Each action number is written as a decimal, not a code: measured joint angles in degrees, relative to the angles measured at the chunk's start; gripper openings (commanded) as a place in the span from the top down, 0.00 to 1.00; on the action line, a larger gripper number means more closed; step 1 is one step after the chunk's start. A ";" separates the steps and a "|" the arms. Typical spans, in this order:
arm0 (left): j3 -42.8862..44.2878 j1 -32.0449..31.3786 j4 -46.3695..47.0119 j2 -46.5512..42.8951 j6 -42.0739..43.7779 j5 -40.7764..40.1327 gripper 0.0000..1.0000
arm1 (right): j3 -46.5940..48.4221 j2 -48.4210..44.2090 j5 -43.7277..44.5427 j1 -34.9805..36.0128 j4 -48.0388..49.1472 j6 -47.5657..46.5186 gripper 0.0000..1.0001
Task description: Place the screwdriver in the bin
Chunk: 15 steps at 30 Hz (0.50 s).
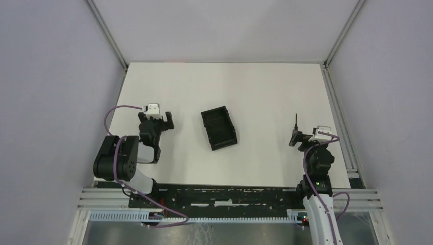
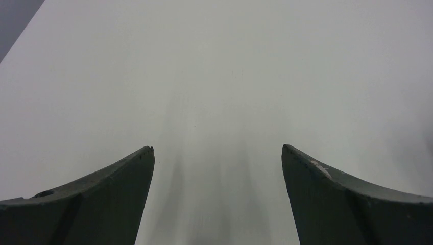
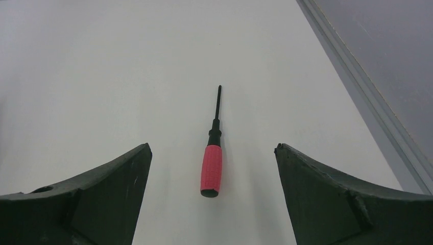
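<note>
The screwdriver (image 3: 212,170) has a short red handle and a thin black shaft and lies flat on the white table, shaft pointing away from me. My right gripper (image 3: 212,147) is open, and the handle lies below it, not yet between its fingers. In the top view only the shaft (image 1: 295,121) shows, sticking out beyond the right gripper (image 1: 300,137). The bin (image 1: 219,127), a small shallow black tray, sits empty at mid-table, left of the screwdriver. My left gripper (image 1: 162,121) is open and empty, left of the bin; its wrist view (image 2: 217,147) shows only bare table.
A metal frame rail (image 3: 367,97) runs along the table's right edge, close to the screwdriver. Grey walls enclose the table on the left, right and back. The arm bases and a cable rail (image 1: 224,196) line the near edge.
</note>
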 measured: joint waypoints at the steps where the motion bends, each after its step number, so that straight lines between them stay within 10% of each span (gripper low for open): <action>1: 0.00 0.00 0.00 0.00 0.00 0.00 0.00 | 0.04 0.26 0.17 0.00 0.00 0.04 0.02; 9: 0.00 0.00 0.00 0.00 0.00 0.00 0.00 | 12.44 10.36 0.07 -0.02 -4.20 0.98 0.02; 15: 0.00 0.00 0.00 0.00 -0.02 -0.02 0.00 | 45.42 35.69 -1.86 0.00 -17.77 -0.70 0.03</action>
